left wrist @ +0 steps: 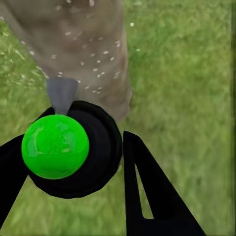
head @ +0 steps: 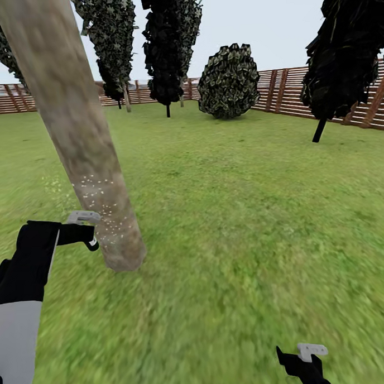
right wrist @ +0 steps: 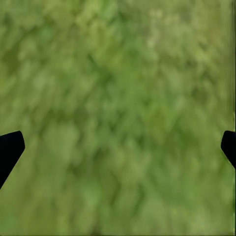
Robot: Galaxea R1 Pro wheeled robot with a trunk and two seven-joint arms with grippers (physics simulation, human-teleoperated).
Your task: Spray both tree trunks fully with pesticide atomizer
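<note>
A thick, leaning tree trunk (head: pixel 72 124), mottled grey-brown, rises from the lawn at the left. White specks dot its lower part (head: pixel 106 209), and more drift in the air to its left. My left gripper (head: pixel 85 233) sits just left of the trunk's base. The left wrist view shows this gripper (left wrist: pixel 73 162) shut on the pesticide atomizer (left wrist: pixel 55 146), a black body with a bright green round cap. Its grey nozzle (left wrist: pixel 62 93) points at the speckled trunk (left wrist: pixel 83 49) close ahead. My right gripper (head: pixel 303 363) is low at the right, open over bare grass (right wrist: pixel 118 147).
Lawn stretches ahead and to the right. Tall dark-leaved trees (head: pixel 168 42) and a round bush (head: pixel 228 81) stand far back. A dark tree (head: pixel 342 57) leans at the right. A reddish-brown slat fence (head: pixel 288 90) rings the garden.
</note>
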